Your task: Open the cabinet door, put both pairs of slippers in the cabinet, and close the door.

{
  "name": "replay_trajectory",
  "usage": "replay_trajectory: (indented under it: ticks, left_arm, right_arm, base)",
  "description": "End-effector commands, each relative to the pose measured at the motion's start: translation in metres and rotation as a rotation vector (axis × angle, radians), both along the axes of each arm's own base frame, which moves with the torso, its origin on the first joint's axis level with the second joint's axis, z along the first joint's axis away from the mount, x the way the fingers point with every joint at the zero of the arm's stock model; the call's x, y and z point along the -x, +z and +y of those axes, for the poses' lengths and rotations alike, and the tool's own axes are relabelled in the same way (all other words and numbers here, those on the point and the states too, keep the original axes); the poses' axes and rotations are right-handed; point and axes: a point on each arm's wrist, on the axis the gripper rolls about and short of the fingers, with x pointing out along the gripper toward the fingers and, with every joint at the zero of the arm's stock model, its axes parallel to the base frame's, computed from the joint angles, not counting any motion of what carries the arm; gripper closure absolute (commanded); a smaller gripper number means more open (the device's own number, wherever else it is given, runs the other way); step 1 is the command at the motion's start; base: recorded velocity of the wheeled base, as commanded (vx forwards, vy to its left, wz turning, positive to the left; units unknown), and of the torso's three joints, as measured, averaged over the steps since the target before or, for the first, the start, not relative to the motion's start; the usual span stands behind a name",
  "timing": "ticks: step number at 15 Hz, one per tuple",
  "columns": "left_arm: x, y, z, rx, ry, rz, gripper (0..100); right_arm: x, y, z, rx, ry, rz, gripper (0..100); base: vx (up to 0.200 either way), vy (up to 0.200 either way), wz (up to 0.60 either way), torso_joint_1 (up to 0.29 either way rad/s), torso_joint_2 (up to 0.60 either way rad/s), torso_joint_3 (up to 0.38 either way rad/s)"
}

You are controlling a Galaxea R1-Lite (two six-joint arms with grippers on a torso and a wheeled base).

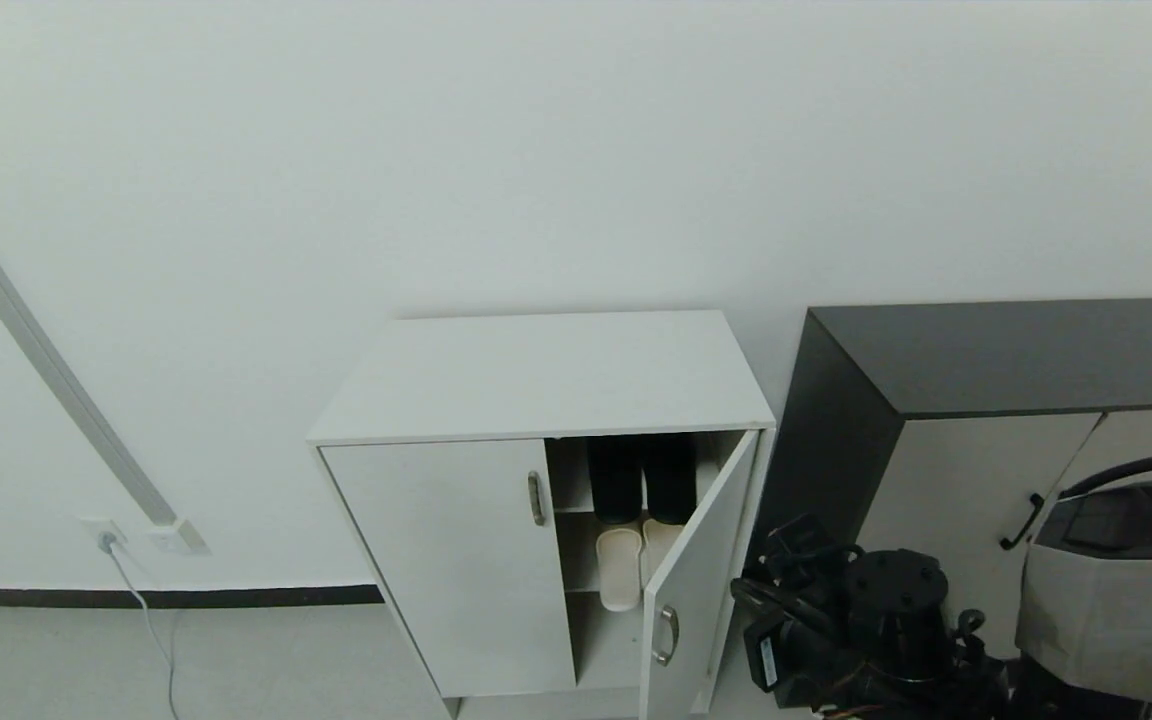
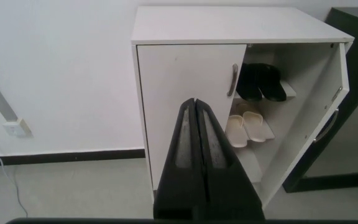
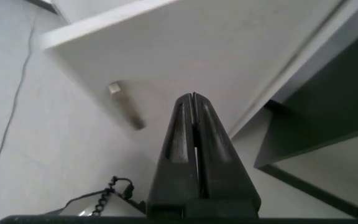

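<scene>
White cabinet (image 1: 536, 375) holds both pairs: black slippers (image 1: 641, 480) high inside it, cream slippers (image 1: 626, 565) lower inside. Its door (image 1: 696, 590) stands open. The right gripper (image 3: 194, 99), closed on nothing, is beside this door, probably to push it; the left gripper (image 2: 195, 102), also closed and empty, faces the cabinet.

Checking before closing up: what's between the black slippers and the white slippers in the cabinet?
A white shelf board: the black slippers sit on it, and the white slippers lie on the shelf below. The left wrist view shows it.
</scene>
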Motion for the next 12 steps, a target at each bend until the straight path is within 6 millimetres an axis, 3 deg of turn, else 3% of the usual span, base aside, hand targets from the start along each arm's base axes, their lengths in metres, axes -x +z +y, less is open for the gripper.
replay_trajectory:
  ticks: [1, 5, 12]
  left_arm:
    - [0.000, 0.000, 0.000, 0.000, 0.000, 0.000, 100]
    - [0.000, 0.000, 0.000, 0.000, 0.000, 0.000, 100]
    - [0.000, 0.000, 0.000, 0.001, 0.002, 0.000, 100]
  right_arm:
    - [-0.020, -0.022, 0.001, 0.016, -0.013, 0.032, 100]
    - [-0.045, -0.030, 0.013, -0.004, -0.024, 0.005, 100]
    - [-0.081, -0.014, 0.041, -0.007, -0.022, 0.002, 100]
  base:
    - [0.000, 0.000, 0.00, 0.000, 0.00, 0.000]
    - [0.000, 0.000, 0.00, 0.000, 0.00, 0.000]
    - [0.000, 0.000, 0.00, 0.000, 0.00, 0.000]
